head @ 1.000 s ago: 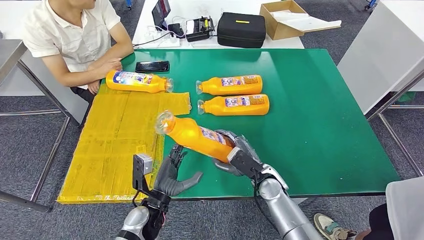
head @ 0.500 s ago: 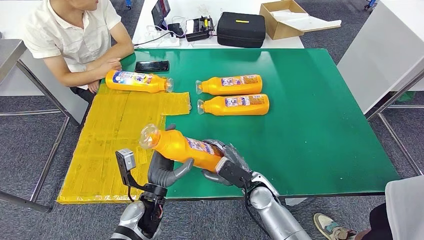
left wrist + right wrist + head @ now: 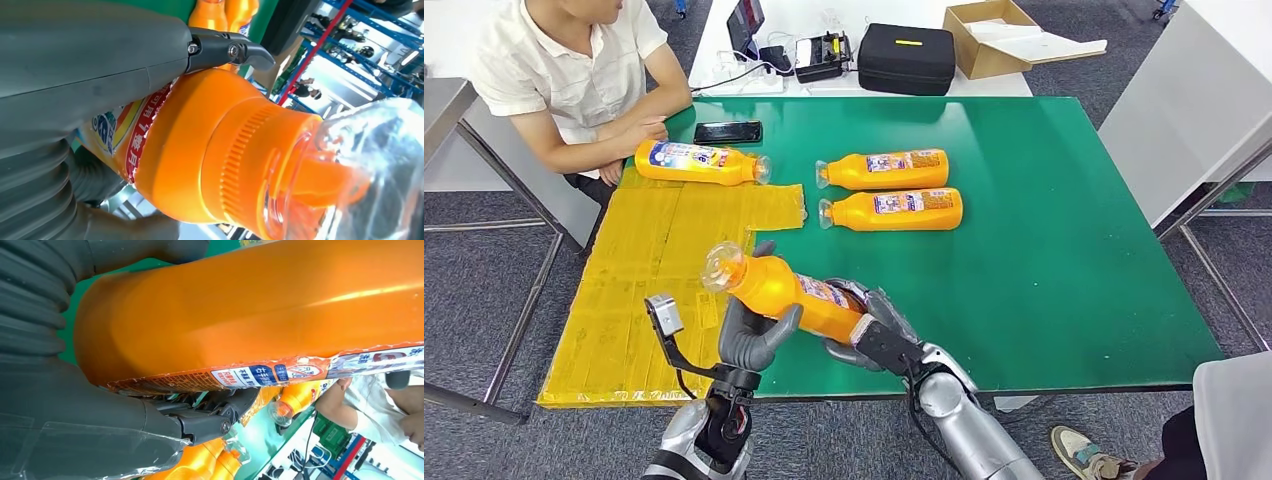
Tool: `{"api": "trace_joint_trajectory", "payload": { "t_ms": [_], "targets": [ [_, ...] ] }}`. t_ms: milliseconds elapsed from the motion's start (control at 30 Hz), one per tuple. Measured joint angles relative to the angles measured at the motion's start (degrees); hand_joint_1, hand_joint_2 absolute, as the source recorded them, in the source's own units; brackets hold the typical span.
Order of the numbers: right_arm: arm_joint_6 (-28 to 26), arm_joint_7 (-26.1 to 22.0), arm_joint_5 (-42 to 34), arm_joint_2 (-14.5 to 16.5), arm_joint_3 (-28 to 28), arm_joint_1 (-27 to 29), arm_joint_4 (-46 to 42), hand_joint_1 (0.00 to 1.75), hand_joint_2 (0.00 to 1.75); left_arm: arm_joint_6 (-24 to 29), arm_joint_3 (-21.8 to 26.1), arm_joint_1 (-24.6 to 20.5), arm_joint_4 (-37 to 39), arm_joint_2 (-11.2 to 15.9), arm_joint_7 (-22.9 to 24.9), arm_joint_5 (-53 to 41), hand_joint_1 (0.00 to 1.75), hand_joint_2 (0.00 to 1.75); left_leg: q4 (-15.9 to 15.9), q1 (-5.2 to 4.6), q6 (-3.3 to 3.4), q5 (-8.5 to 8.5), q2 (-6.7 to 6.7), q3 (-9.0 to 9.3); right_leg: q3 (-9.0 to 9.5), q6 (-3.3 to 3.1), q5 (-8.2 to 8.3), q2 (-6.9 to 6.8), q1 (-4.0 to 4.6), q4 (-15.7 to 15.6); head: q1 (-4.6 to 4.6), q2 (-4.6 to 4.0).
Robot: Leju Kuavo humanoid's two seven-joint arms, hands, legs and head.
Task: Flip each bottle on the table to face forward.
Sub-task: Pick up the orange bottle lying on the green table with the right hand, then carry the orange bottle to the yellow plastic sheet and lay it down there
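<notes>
Bottle (image 3: 789,291) number four is up off the table (image 3: 1064,250), held between both hands near the front edge, its clear cap (image 3: 722,268) pointing up and to the robot's left. The right hand (image 3: 864,325) grips the base end, fingers wrapped round the body; the left hand (image 3: 754,335) cups the neck end from below, thumb pressed on the shoulder as the left wrist view shows. Label faces partly up, partly sideways, so the turn looks unfinished to me.

The risk I see is in the handover. The orange plastic looks glossy and smooth, and if one hand lets go before the other has a firm hold, the bottle could roll out and drop to the table or over the front edge, which lies just beneath. A twist with both hands tight could also wrench the bottle askew or scuff the label.

Three other bottles (image 3: 884,170) lie further back, one on the yellow mat (image 3: 644,290) near a seated person (image 3: 564,70), whose arms rest by it; a bottle sliding that way could knock into them.
</notes>
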Motion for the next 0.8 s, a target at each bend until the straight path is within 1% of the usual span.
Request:
{"api": "trace_joint_trajectory", "payload": {
  "t_ms": [167, 433, 467, 500, 567, 600, 633, 733, 800],
  "targets": [
    [-0.1, -0.61, -0.72, -0.02, -0.01, -0.53, 0.64, 1.75, 1.75, 0.03, -0.87, -0.73, 1.35, 0.0, -0.9, -0.31, 1.75, 1.75, 0.0, 0.0, 0.0, 0.0, 0.0, 0.0, 0.0, 0.0, 0.0, 0.0, 0.0, 0.0, 0.0, 0.0],
    [-0.43, -0.5, -0.83, -0.02, -0.01, -0.3, 0.72, 1.73, 1.75, 2.86, -2.05, -1.85, 1.87, 0.0, -2.32, -6.35, 1.75, 1.75, 0.0, 0.0, 0.0, 0.0, 0.0, -0.01, -0.01, 0.0, 0.0, 0.0, 0.0, 0.0, 0.0, 0.0],
    [-0.45, -0.48, -0.84, -0.02, -0.01, -0.27, 0.72, 1.66, 1.75, 3.05, -2.19, -1.94, 1.88, 0.0, -2.39, -6.65, 1.75, 1.75, 0.0, 0.0, 0.0, 0.0, 0.0, -0.01, -0.01, 0.0, 0.0, 0.0, 0.0, 0.0, -0.01, 0.0],
    [-0.49, -0.46, -0.85, -0.02, -0.01, -0.23, 0.72, 1.35, 1.75, 3.22, -2.26, -2.0, 1.89, 0.0, -2.48, -6.88, 1.75, 1.75, 0.0, 0.0, 0.0, 0.0, 0.0, -0.01, -0.01, 0.0, 0.0, 0.0, 0.0, 0.0, 0.0, 0.0],
    [-0.57, -0.37, -0.86, 0.0, -0.01, -0.12, 0.72, 0.49, 1.75, 3.65, -2.33, -2.06, 1.9, 0.0, -2.76, -7.56, 1.75, 1.75, 0.0, 0.0, 0.0, 0.0, 0.0, -0.01, -0.01, 0.0, 0.0, 0.0, 0.0, 0.0, -0.01, 0.0],
    [-0.63, -0.29, -0.89, 0.05, -0.02, -0.04, 0.71, 0.13, 1.75, 3.97, -2.36, -2.08, 1.89, 0.0, -2.96, -8.11, 1.75, 1.75, 0.0, 0.0, 0.0, 0.0, 0.0, -0.01, -0.01, 0.0, 0.0, 0.0, 0.0, 0.0, 0.0, 0.0],
    [-0.78, -0.18, -0.93, 0.13, -0.03, 0.05, 0.7, 0.0, 1.75, 4.46, -2.41, -2.1, 1.89, 0.0, -3.2, -8.88, 1.75, 1.75, 0.0, 0.0, 0.0, 0.0, 0.0, -0.01, -0.01, 0.0, 0.0, 0.0, 0.0, 0.0, 0.0, 0.0],
    [-2.55, 0.75, -0.28, 0.73, -0.28, 0.5, 0.49, 0.0, 1.75, 7.09, -2.49, -2.08, 1.54, 0.0, -3.88, -12.65, 1.75, 1.75, 0.0, 0.0, 0.0, 0.0, 0.0, -0.01, -0.01, 0.0, 0.0, 0.0, 0.0, 0.0, 0.01, 0.0],
    [-4.52, 1.83, 0.94, 1.33, -0.62, 0.98, -0.06, 0.0, 0.87, 8.91, -2.42, -1.94, 0.84, 0.0, -3.99, -15.37, 1.75, 1.75, 0.0, 0.0, 0.0, 0.0, 0.01, -0.01, -0.02, 0.0, 0.0, 0.0, 0.0, 0.0, 0.01, 0.0]
  ]
}}
